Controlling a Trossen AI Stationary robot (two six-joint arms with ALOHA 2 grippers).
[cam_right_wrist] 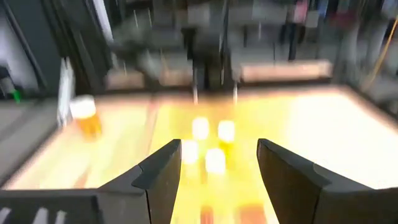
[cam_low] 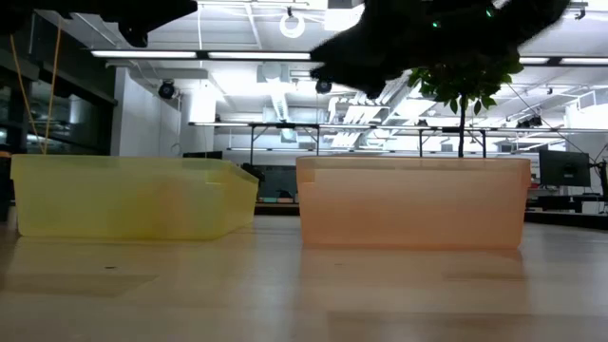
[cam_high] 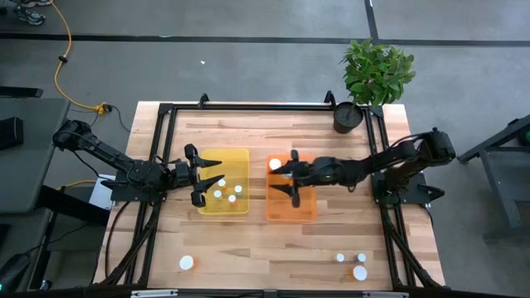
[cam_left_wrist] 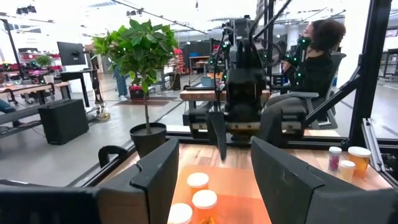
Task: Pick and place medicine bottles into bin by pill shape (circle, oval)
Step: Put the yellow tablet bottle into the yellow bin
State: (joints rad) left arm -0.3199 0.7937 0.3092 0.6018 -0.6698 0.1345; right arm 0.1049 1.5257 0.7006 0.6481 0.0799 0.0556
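Several white-capped medicine bottles (cam_high: 219, 194) lie in the yellow bin (cam_high: 240, 157). Three more (cam_high: 275, 165) are in the orange bin (cam_high: 308, 211). On the bare table near its front edge stand one bottle (cam_high: 187, 263) at the left and three (cam_high: 359, 272) at the right. My left gripper (cam_high: 197, 175) hangs open over the yellow bin's left edge, level, with nothing between its fingers (cam_left_wrist: 214, 180). My right gripper (cam_high: 293, 177) hangs open over the orange bin, empty (cam_right_wrist: 217, 174), facing the yellow bin's bottles (cam_right_wrist: 214, 160).
A black pot with a green plant (cam_high: 349, 116) stands at the table's far right corner. The two bins stand side by side at mid-table (cam_low: 133, 198) (cam_low: 413, 201). A black frame rail (cam_high: 265, 106) runs round the table. A person (cam_left_wrist: 317, 62) sits beyond the table.
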